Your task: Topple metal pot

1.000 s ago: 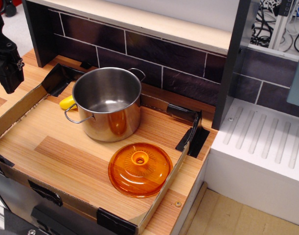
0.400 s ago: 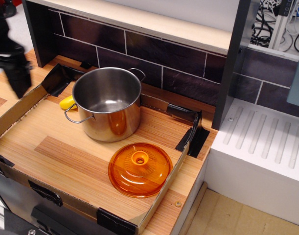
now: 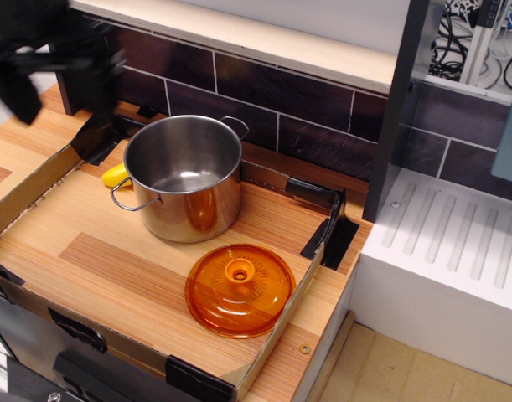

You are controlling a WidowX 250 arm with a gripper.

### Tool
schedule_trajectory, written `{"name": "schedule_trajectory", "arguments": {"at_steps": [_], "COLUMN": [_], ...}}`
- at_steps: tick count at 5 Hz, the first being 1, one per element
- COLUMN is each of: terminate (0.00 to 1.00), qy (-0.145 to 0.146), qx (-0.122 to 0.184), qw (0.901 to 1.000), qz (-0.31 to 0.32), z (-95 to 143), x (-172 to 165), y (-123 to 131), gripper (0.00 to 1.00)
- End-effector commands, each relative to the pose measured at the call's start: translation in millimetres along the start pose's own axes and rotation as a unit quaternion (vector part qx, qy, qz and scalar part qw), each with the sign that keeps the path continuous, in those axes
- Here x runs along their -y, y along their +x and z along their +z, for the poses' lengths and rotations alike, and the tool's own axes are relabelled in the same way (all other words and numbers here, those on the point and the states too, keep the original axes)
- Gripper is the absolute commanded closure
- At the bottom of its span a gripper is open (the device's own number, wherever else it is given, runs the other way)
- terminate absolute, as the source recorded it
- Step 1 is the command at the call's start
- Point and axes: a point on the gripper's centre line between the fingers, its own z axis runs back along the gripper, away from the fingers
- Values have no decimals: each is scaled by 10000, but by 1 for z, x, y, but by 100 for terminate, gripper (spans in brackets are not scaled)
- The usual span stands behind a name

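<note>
At about ten o'clock, the dark, motion-blurred gripper (image 3: 50,59) is hovering above the tray's far-left corner, well apart from everything on the tray; whether its jaws are standing apart or together cannot be told through the blur. Below it, a small yellow rounded object (image 3: 115,175) is lying half-hidden behind the large shiny stainless-steel cylindrical pot (image 3: 184,180), touching or nearly touching its wall. The pot is standing upright at centre-left on the wood-grain tray with low cardboard walls (image 3: 96,268), mouth up and empty, one thin wire loop handle pointing toward eight o'clock and the other toward one o'clock; its polished wall is mirroring the wood and an orange glow. At about five o'clock from the pot, near but not touching, the orange translucent domed lid (image 3: 240,290) is resting knob-up against the tray's front-right wall.

Judged from this arrangement, the approach is only beginning; toppling would likely go best with contact high on the wall or rim, pushing from about two o'clock toward the open wood at lower left, avoiding the lid; the smooth steel may slide rather than tip if pushed low.
</note>
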Motion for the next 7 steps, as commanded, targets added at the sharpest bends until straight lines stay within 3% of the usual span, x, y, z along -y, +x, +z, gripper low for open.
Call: {"name": "schedule_trajectory", "arguments": {"at_steps": [1,3,6,7], "terminate": [0,0,0,0], "qy": [-205,-36,410,487], "qx": [263,423,373,206], "qw": [9991,9982,9975,9978], "qz": [245,433,438,394], "z": [4,-28,-61,-72], "x": [62,87,75,73], "y": [21,38,61,61], "gripper": [0,0,0,0]}}
